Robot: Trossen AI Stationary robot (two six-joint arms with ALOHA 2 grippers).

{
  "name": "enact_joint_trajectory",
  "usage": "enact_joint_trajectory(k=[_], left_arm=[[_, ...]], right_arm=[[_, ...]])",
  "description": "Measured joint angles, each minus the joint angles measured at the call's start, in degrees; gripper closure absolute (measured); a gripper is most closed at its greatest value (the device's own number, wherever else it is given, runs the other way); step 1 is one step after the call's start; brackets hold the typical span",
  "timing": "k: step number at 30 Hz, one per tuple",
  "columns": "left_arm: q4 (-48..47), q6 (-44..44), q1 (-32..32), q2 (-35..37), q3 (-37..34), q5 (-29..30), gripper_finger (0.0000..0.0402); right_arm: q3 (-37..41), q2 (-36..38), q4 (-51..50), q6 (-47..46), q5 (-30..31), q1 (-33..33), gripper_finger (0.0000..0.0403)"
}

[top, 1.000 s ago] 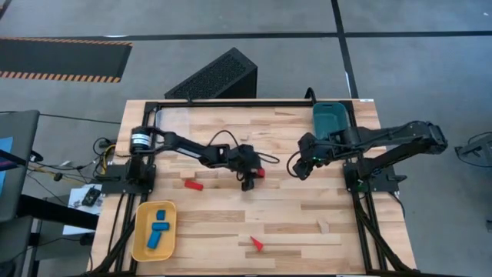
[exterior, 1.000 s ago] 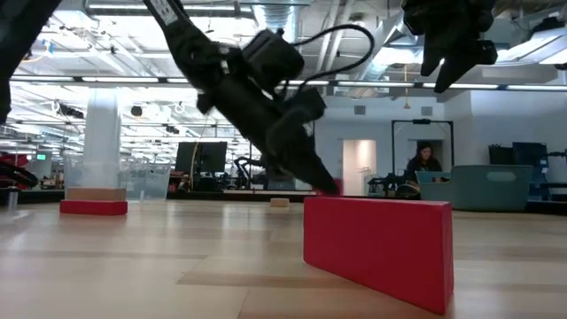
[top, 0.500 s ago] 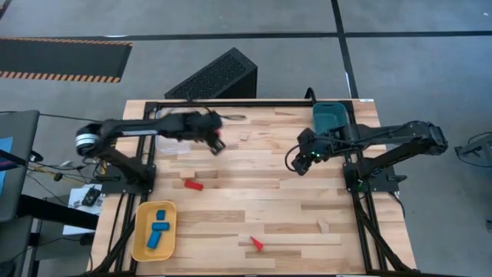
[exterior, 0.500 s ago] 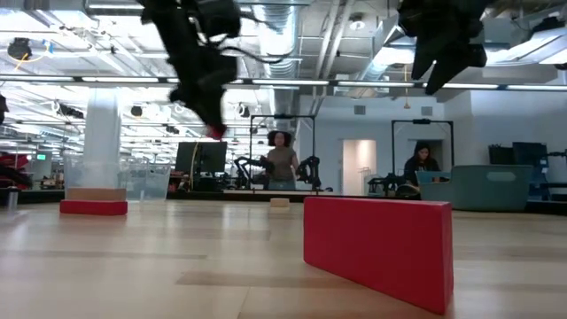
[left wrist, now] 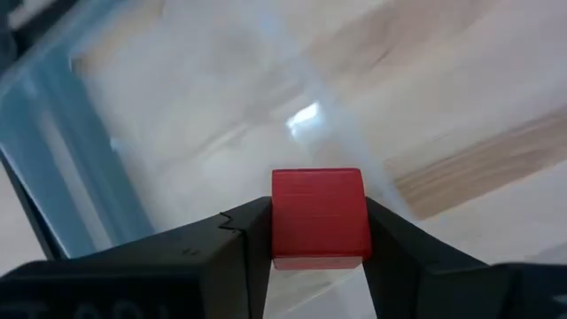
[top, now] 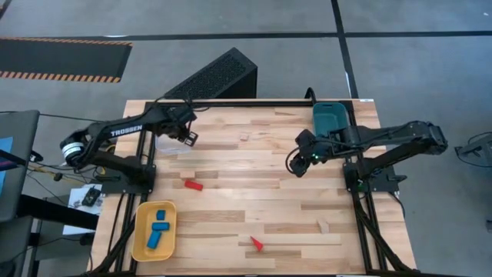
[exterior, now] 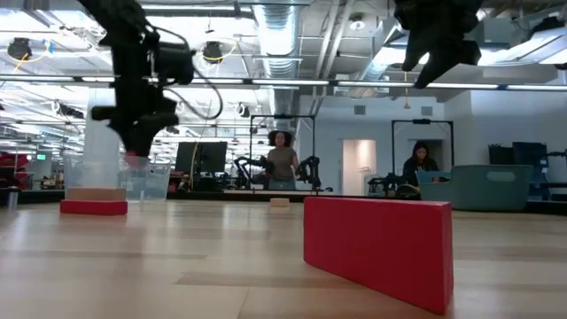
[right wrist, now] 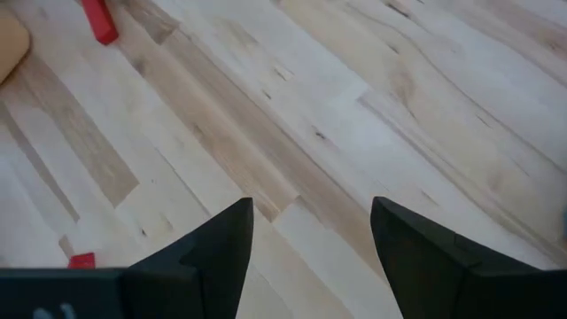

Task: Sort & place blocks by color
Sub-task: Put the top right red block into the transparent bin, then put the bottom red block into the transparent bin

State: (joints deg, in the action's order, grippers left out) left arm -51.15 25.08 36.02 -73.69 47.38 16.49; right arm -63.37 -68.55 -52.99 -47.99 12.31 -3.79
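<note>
Red block [left wrist: 317,215] is clamped between the left gripper [top: 189,137] fingers, held above the clear tray [top: 171,137] at far left. Right gripper [top: 297,165] is spread open, empty, mid-table right.

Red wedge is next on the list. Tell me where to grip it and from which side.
Come straight down on the red wedge, which lies alone near the table's front edge. Close the fingers across its two flat parallel side faces at the thick end; the sloped face would probably slip. The right gripper is open and free; the left gripper holds a red block.
</note>
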Motion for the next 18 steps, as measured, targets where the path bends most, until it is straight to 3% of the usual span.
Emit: enact_joint_trajectory(k=[4, 9, 12, 18], left_arm=[[0.83, 2.83, 0.95, 0.0, -3.18, -0.24, 0.0284], [1.18, 5.55, 1.7, 0.0, -5.27, -0.43, 0.0275], [1.15, 6.72, 2.51, 0.0, -5.68, -0.41, 0.0257], [1.38, 5.35, 3.97, 0.0, -5.69, -0.67, 0.0211]], right_arm=[[0.0, 0.0, -0.02, -0.01, 0.14, 0.13, 0.0148], [0.0, -0.14, 0.05, -0.02, 4.72, 0.56, 0.0148], [0.0, -1.21, 0.55, -0.02, 8.0, 0.58, 0.0148], [0.0, -5.52, 2.51, -0.04, 7.79, 0.55, 0.0148]])
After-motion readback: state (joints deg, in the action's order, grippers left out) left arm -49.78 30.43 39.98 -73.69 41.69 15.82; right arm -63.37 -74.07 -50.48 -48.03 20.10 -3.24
